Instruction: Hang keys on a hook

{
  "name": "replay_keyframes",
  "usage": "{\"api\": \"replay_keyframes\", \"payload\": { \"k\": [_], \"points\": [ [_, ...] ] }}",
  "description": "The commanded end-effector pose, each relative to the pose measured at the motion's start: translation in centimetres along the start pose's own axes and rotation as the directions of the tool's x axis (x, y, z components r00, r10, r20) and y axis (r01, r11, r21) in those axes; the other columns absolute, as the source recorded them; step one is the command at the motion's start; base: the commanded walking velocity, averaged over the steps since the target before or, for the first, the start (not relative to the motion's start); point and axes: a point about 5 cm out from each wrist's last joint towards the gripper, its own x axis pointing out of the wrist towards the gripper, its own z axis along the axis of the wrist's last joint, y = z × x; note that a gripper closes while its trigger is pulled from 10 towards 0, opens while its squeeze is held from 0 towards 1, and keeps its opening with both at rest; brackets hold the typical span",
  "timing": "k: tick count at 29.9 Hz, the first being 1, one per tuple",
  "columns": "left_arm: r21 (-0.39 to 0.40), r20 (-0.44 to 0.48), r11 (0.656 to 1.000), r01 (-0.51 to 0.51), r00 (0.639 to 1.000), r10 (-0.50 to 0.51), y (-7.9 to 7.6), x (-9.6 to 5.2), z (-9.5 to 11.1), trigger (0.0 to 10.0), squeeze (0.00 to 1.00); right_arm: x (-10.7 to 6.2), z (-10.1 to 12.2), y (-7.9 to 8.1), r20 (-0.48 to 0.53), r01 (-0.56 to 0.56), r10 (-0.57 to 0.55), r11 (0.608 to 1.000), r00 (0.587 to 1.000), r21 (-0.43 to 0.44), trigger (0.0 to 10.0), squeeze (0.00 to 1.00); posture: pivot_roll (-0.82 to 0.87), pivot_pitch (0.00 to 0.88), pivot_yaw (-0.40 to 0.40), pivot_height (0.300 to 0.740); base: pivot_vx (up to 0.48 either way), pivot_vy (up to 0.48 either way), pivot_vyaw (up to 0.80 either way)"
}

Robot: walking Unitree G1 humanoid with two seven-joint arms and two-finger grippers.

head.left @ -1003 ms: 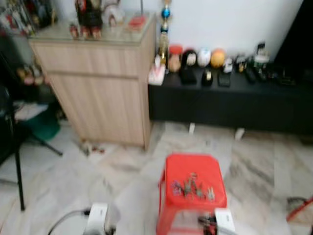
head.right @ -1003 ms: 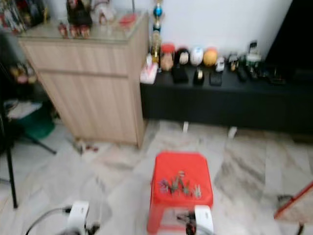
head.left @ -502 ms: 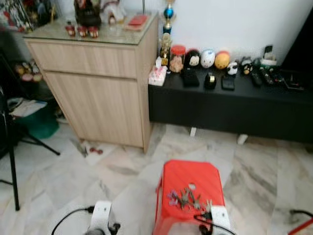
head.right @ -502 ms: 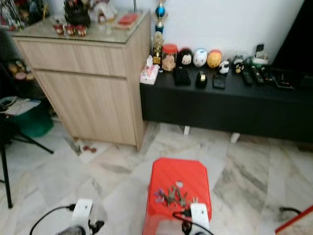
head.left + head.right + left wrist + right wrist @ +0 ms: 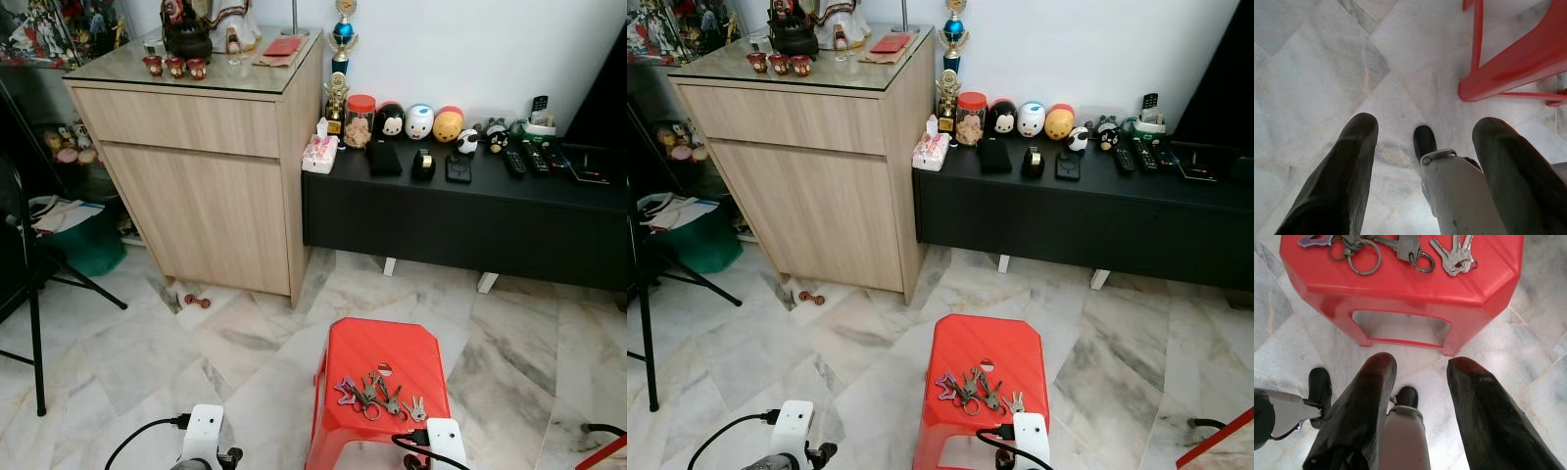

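1. A red stool stands on the marble floor, and I'll place everything else from it.
2. The keys lie loose on the stool's top, toward its near edge: several bunches on rings, one with a purple tag (nothing is touching them).
3. The right gripper hangs low just in front of the stool, on the near side, pointing down at the floor. Its two black fingers stand apart with a clear gap, and they hold nothing.
4. The left gripper hangs beside the stool's left leg, over bare floor. Its fingers are spread wide and hold nothing.
5. Beyond the stool, against the white wall, sits a low black bench carrying round toy figures, a jar, remotes and small dark cases.
6. Left of that bench, further from the stool, stands a wooden cabinet with a glass top and ornaments on it.
7. Far left of the stool a black folding chair stands on the floor.
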Motion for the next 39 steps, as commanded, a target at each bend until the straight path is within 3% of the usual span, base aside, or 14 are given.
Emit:
{"api": "replay_keyframes", "payload": {
  "k": [1,28,36,39],
  "points": [
    [-0.005,-0.01,1.0,-0.005,1.0,0.004,0.0,-0.1,-0.4,10.0,0.0,0.0,0.1,0.1,0.001,0.002,-0.002,1.0,1.0,-0.003,10.0,0.0,0.04,0.0,-0.03,0.74,0.0,0.0,0.0],
    [-0.008,-0.014,1.0,-0.002,1.0,0.002,0.1,-0.1,-0.4,10.0,0.0,0.0,0.0,0.3,-0.001,-0.005,0.005,1.0,1.0,-0.007,10.0,0.0,0.05,0.0,-0.029,0.74,0.0,0.0,0.0],
    [-0.003,-0.017,1.0,0.003,1.0,-0.004,0.0,-0.1,-0.4,10.0,0.0,0.0,0.1,0.3,0.006,-0.011,0.011,0.998,1.0,-0.055,10.0,0.0,0.05,0.0,-0.029,0.74,0.0,0.0,0.0],
    [-0.009,-0.017,1.0,0.016,1.0,-0.016,-0.1,-0.1,-0.4,10.0,0.0,-0.2,-0.8,0.0,-0.004,-0.009,0.009,0.998,1.0,-0.061,10.0,0.0,0.05,0.0,-0.029,0.74,0.0,0.0,0.62]
  ]
}}
